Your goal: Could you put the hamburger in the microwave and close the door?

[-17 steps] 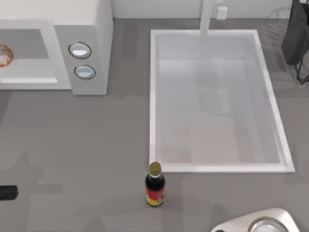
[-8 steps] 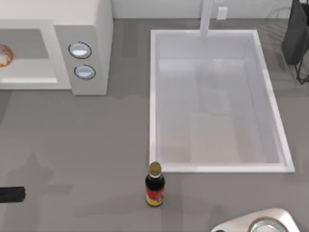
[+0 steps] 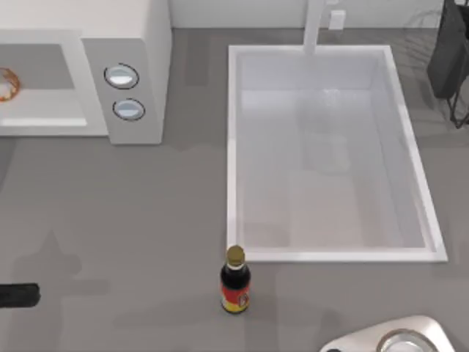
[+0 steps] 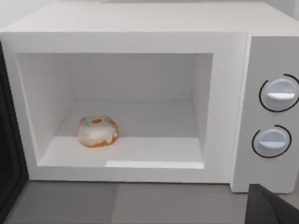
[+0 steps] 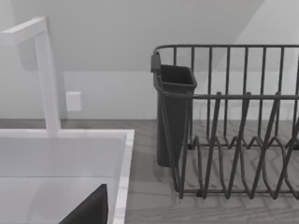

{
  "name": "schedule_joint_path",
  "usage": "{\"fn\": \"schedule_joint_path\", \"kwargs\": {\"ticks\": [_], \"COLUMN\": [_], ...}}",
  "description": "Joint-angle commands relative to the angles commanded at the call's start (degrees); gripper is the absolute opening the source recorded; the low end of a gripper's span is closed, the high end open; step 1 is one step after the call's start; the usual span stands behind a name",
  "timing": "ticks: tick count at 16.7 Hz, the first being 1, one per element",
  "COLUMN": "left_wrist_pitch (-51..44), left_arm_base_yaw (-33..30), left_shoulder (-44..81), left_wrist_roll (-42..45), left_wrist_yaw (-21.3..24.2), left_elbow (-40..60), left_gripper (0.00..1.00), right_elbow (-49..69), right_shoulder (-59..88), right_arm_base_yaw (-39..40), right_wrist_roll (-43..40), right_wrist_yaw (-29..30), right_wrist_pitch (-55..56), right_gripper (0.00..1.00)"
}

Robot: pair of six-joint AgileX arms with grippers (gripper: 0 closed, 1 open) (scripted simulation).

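Observation:
The white microwave (image 4: 140,32) stands open, and the hamburger (image 4: 97,131) rests on its cavity floor, toward the door side. In the top view the microwave (image 3: 128,44) sits at the table's back left, with the hamburger (image 3: 6,84) just showing at the picture's edge. The door (image 4: 8,154) is swung open and appears as a dark panel beside the cavity. My left gripper (image 4: 271,211) hovers in front of the microwave, apart from the hamburger and below the two dials (image 4: 279,92). A black part of the left arm (image 3: 18,295) shows at the front left. My right arm (image 3: 396,341) is parked at the front right.
A dark red-labelled soy bottle (image 3: 234,282) stands upright near the sink's front left corner. The white sink (image 3: 234,147) with its faucet (image 5: 46,74) takes up the middle right. A black dish rack (image 5: 233,121) with a dark cup (image 5: 174,112) stands at the back right.
The black tip of my left arm has slid a little to the right along the front left of the table. The hamburger, door and right arm have not moved.

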Motion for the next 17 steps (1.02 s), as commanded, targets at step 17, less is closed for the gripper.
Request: {"fn": "schedule_joint_path", "kwargs": {"ticks": [17], "left_wrist_pitch": [-17.4], "left_arm_base_yaw": [49.3], "left_shoulder": [73.7], "left_wrist_roll": [34.7], "left_wrist_yaw": [31.6], "left_elbow": [36.6], "left_gripper": [0.0], "right_elbow": [0.0], "right_shoulder": [0.0], "right_arm_base_yaw": [0.0], "right_wrist_roll": [0.0], "right_wrist_yaw": [0.0], "right_wrist_pitch": [0.0], "right_gripper": [1.0]}}
